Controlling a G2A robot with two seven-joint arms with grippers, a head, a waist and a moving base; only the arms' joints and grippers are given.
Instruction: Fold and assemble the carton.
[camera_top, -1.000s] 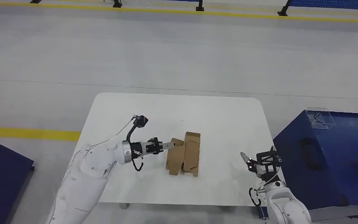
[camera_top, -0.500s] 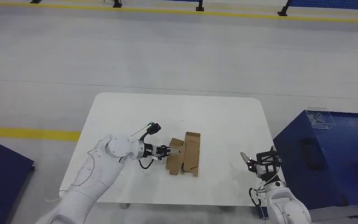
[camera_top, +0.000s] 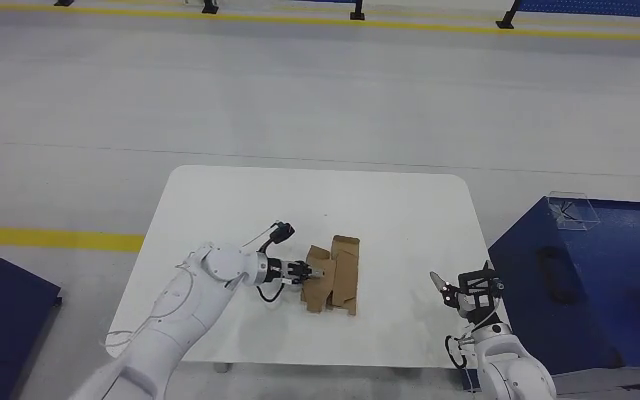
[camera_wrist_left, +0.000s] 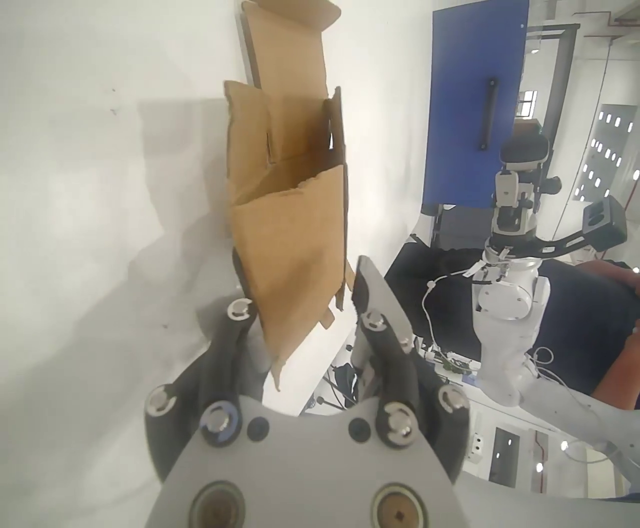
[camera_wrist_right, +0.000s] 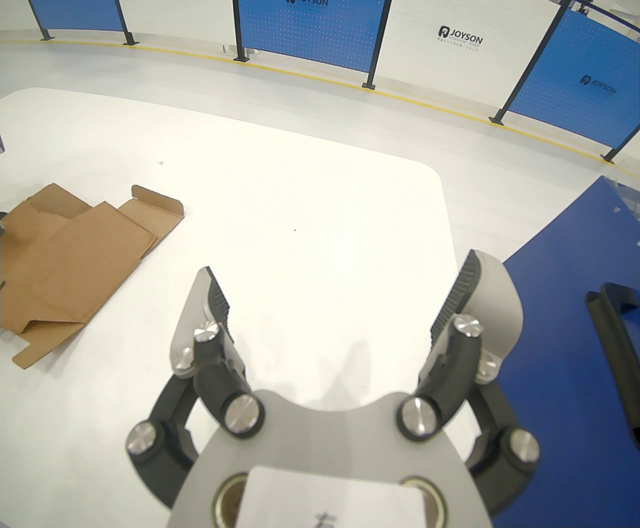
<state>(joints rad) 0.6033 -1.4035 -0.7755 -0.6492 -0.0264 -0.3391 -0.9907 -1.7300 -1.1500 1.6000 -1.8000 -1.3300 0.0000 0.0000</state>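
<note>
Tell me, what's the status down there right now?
Left gripper open, straddling a flap of the carton. Right gripper open, well clear of it. Carton half-opened, not assembled.

One flattened brown cardboard carton (camera_top: 332, 275), one white round-cornered table (camera_top: 400, 210).
Two grippers: left gripper (camera_top: 303, 271), right gripper (camera_top: 463, 285); one blue cabinet (camera_top: 570, 270); one clear plastic box (camera_top: 573, 208).
</note>
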